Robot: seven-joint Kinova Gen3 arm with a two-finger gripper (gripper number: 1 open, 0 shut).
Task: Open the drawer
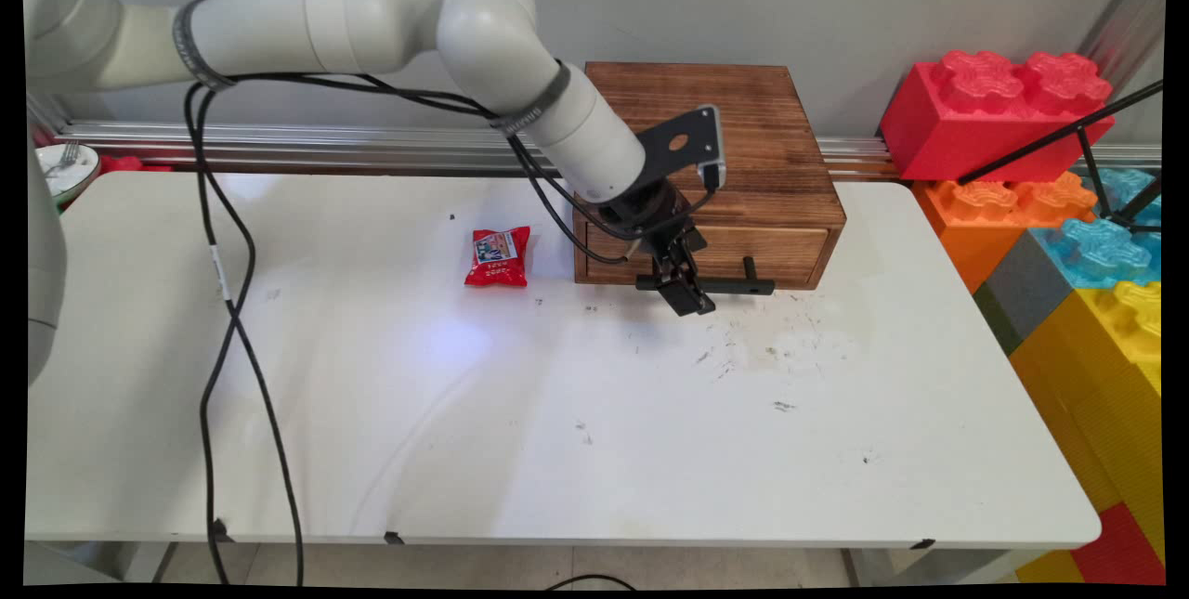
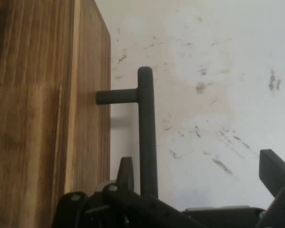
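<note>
We see the gripper (image 1: pixel 685 294) spread open around the drawer's black bar handle (image 2: pixel 147 128) (wooden box (image 1: pixel 743 144)), red snack packet (image 1: pixel 499 256) nearby.

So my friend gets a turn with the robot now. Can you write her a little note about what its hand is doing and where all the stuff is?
Gripper: open, fingers on either side of the drawer handle, not closed on it. One finger sits between the handle and the drawer front.
Wooden box: at the table's far edge. Its drawer looks shut.
Red snack packet: lying on the table beside the box, apart from it, untouched.
Also around: big toy bricks stacked past the table's end, and a bowl at the far corner.
</note>
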